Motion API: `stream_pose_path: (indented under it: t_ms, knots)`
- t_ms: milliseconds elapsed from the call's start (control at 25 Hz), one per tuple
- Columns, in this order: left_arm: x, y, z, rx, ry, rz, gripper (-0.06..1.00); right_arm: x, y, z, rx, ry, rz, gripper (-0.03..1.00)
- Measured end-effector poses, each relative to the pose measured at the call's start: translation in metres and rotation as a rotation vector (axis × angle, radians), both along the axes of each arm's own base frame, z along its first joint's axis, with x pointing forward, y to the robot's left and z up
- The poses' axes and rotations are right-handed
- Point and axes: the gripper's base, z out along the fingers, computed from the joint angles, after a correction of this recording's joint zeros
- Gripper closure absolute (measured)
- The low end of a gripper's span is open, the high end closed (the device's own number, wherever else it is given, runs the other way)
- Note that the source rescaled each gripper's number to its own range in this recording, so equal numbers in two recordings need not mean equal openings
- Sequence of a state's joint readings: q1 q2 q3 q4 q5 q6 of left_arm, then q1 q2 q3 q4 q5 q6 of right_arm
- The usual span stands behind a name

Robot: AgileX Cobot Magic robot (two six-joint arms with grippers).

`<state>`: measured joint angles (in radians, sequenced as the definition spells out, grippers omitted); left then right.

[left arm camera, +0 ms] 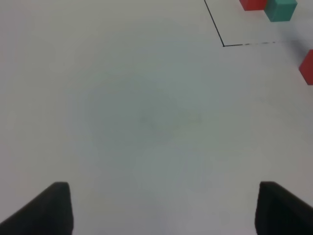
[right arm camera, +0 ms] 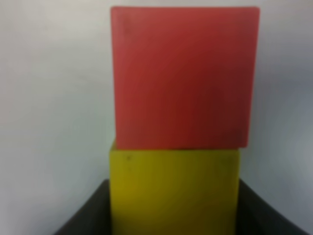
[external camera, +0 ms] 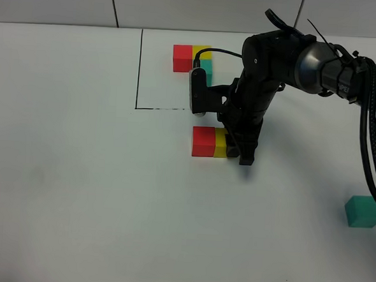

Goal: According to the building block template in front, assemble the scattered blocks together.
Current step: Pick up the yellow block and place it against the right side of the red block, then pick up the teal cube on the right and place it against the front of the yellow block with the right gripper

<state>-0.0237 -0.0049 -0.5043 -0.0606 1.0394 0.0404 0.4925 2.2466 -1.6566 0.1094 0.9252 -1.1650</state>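
Note:
The template, a red (external camera: 182, 58), yellow (external camera: 202, 52) and teal (external camera: 208, 68) joined trio, lies at the back inside a thin black frame (external camera: 139, 68). In front of the frame, the loose red cube (external camera: 203, 141) and loose yellow cube (external camera: 220, 143) sit touching side by side. My right gripper (external camera: 240, 152) points down at the yellow cube's right side. In the right wrist view its closed fingers (right arm camera: 83, 215) are at the near side of the yellow cube (right arm camera: 173, 191), with the red cube (right arm camera: 183, 78) flush beyond it. The loose teal cube (external camera: 363, 211) lies far right. My left gripper (left arm camera: 161, 210) is open and empty.
The white table (external camera: 77, 185) stretches left and front. The right arm and its cables (external camera: 367, 126) hang over the right side, above the teal cube. The left wrist view shows the frame corner (left arm camera: 223, 45), part of the template (left arm camera: 280, 9) and the loose red cube's edge (left arm camera: 307, 66).

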Motion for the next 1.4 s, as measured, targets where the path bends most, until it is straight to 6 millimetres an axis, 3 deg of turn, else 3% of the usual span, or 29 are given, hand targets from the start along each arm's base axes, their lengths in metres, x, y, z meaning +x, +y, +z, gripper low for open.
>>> stream_pose_path:
  t_ms: [760,800,1040,1120,1280,1400]
  knots:
    - [0.000,0.000,0.000,0.000,0.000,0.000,-0.01,0.000,0.000,0.000,-0.005,-0.001,0.007,0.94]
    - [0.000,0.000,0.000,0.000,0.000,0.000,-0.01,0.000,-0.001,-0.001,-0.010,-0.001,0.006,0.90]
    - [0.000,0.000,0.000,0.000,0.000,0.000,-0.01,0.001,-0.002,-0.008,-0.024,0.012,-0.036,0.43]
    - [0.000,0.000,0.000,0.000,0.000,0.000,-0.01,0.001,-0.004,-0.003,-0.036,0.004,-0.063,0.37]
    - [0.000,0.000,0.000,0.000,0.000,0.000,-0.01,0.005,-0.015,0.020,-0.049,-0.048,-0.202,0.33]
    - [0.000,0.000,0.000,0.000,0.000,0.000,-0.01,0.007,-0.044,0.040,-0.034,-0.063,-0.373,0.33]
